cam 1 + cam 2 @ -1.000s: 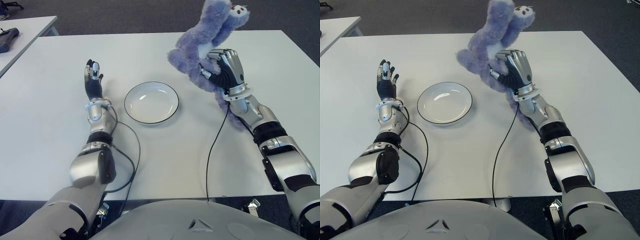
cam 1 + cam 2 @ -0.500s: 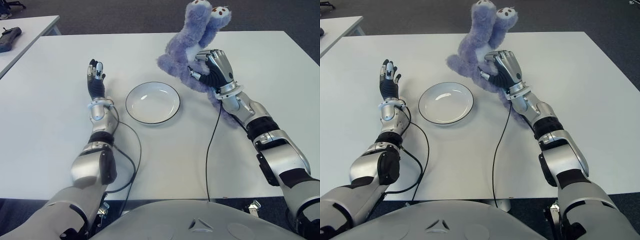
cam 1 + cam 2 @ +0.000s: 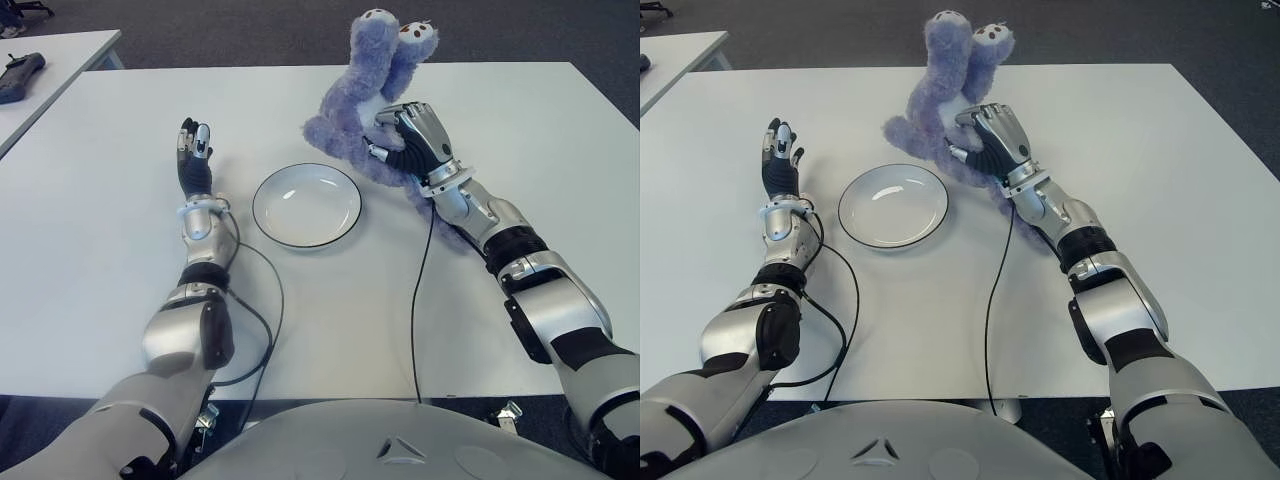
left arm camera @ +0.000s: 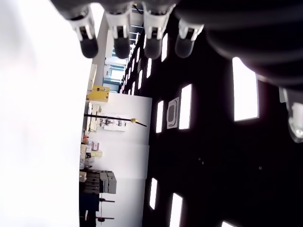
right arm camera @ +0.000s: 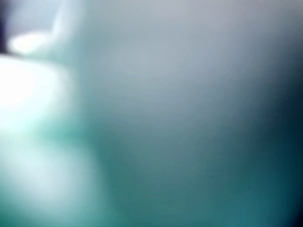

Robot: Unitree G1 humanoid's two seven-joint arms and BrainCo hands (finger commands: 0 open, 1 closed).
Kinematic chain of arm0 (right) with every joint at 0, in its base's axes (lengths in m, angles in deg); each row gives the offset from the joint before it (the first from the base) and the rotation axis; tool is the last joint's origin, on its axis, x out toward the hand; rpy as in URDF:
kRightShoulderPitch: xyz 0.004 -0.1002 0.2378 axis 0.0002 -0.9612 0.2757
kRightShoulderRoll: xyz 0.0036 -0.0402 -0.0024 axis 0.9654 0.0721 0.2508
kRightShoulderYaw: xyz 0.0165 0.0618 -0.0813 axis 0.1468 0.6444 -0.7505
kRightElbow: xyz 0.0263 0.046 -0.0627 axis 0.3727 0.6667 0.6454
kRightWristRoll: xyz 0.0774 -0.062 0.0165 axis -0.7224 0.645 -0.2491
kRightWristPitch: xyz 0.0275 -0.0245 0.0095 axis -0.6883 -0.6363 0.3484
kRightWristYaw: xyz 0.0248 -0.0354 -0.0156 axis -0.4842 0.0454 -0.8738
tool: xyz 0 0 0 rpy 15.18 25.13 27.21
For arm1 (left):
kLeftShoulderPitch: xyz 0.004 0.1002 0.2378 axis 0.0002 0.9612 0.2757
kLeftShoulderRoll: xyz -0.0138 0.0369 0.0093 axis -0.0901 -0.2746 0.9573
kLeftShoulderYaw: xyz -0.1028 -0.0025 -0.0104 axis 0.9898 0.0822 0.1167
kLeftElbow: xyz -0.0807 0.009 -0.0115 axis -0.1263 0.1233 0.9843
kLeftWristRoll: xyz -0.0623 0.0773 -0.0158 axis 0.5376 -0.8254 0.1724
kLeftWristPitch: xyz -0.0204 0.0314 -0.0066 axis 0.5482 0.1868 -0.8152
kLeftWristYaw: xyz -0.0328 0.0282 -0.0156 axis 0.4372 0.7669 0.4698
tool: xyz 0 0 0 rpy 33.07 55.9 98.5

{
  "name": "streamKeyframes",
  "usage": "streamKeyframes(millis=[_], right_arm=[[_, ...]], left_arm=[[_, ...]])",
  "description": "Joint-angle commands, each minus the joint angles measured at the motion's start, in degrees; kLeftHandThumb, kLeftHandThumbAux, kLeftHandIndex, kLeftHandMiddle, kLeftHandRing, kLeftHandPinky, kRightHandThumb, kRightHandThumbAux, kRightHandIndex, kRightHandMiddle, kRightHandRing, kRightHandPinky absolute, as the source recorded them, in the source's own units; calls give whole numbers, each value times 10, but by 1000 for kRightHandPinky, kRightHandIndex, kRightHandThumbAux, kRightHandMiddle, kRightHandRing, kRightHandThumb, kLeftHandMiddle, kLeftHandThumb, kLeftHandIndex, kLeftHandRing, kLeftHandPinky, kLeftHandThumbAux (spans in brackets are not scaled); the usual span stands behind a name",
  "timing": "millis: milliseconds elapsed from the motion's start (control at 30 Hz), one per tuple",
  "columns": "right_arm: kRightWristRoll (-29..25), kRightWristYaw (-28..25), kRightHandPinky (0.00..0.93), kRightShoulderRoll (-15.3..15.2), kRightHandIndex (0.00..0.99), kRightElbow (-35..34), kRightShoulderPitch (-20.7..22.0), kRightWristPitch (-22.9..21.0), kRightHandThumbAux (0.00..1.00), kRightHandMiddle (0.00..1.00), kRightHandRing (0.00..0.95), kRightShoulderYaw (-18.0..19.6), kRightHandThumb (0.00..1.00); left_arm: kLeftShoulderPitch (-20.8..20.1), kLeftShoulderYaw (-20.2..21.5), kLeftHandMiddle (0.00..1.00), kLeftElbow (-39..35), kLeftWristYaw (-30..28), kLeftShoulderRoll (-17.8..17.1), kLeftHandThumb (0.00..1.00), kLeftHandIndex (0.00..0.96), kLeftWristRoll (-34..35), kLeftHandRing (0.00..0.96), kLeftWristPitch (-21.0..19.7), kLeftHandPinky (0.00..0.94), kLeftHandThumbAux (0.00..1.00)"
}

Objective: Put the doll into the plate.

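Observation:
A fluffy purple doll is held up above the white table, its long limbs pointing upward. My right hand is shut on its body, just right of and behind the white plate. The plate has a dark rim and holds nothing. My left hand stands idle left of the plate with its fingers straight and spread, holding nothing. The right wrist view is filled by the doll's fur pressed close to the camera. In the left wrist view the fingertips point out into the room.
A black cable runs from my right arm down over the table's front edge. Another cable loops beside my left arm. A second table with a dark device stands at the far left.
My right hand has carried the doll to the left and slightly lower, closer to the plate. The left hand has stayed in place.

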Motion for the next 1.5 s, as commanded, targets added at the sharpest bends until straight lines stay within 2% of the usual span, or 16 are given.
streamKeyframes(millis=[33,467,800,1067,1500], right_arm=[[-1,-12,866,13,754,17,54,7,719,845,853,-12,546],[14,1,869,4,765,-24,79,2,713,844,854,-12,605],[-12,-42,864,7,760,-49,76,11,712,844,852,-8,584],[-15,-54,843,27,747,-56,106,8,712,840,843,-7,559],[-52,-128,840,43,748,-83,108,23,718,848,847,-9,563]], left_arm=[[173,1,0,105,24,70,0,12,-1,0,1,0,397],[173,-6,0,107,29,68,0,12,-4,0,-3,0,400],[174,-14,0,108,40,66,0,0,-12,0,-2,0,395],[175,-17,0,108,44,66,0,1,-17,0,-5,0,394],[174,-20,0,107,49,70,0,6,-20,0,-3,0,388]])
